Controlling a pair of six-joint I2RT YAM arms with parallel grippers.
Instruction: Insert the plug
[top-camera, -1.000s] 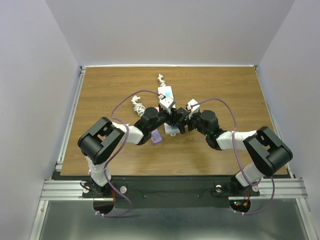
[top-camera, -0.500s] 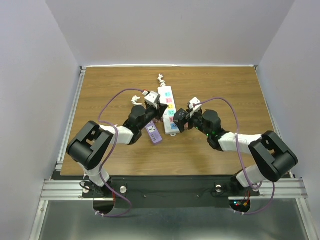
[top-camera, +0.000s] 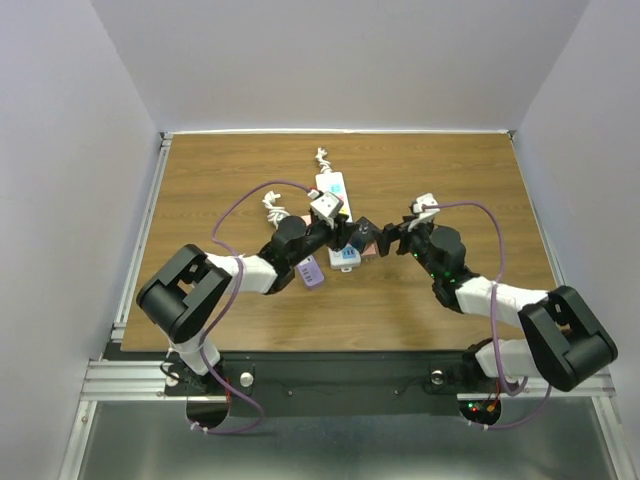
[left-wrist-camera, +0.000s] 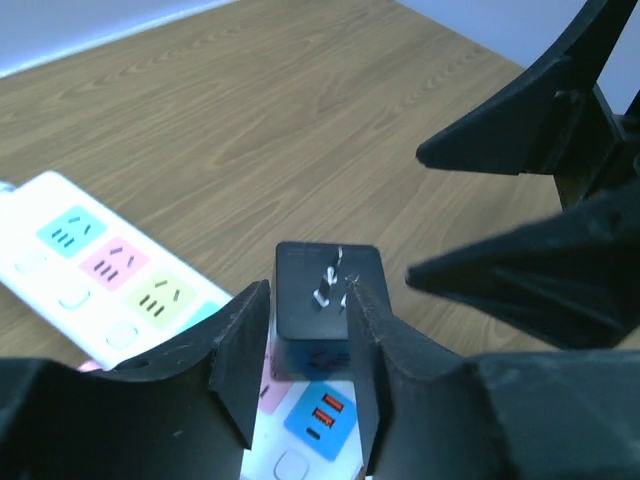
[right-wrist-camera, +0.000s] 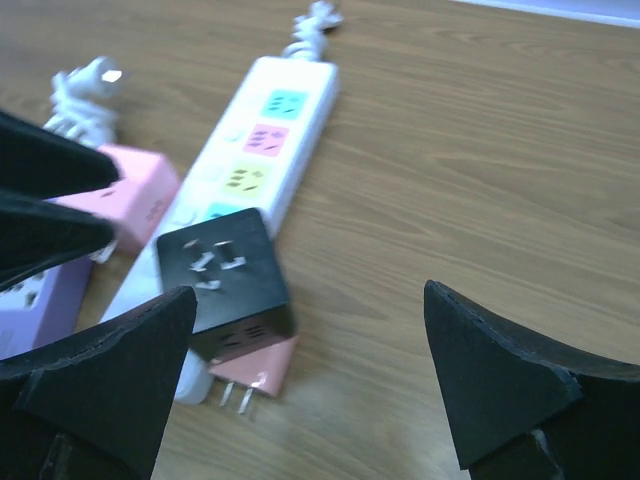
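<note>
Plug (left-wrist-camera: 327, 300) is held by neither gripper, which leaves the prong face free; those prongs point up, away from the sockets; it rests on the near end of the power strip (right-wrist-camera: 262, 140) and a pink adapter (right-wrist-camera: 262, 362); our right gripper (right-wrist-camera: 308, 292) backs away, fingers spread wide, likely leaving it to the left one.

Count: 1 white power strip (top-camera: 333, 187), 1 black plug cube (left-wrist-camera: 325, 290), 2 pink adapter cubes (right-wrist-camera: 140, 195), 1 purple adapter cube (top-camera: 311, 272), 2 white cord bundles (right-wrist-camera: 85, 95). 2 grippers: left gripper (left-wrist-camera: 305, 330), right gripper (right-wrist-camera: 308, 295).
</note>
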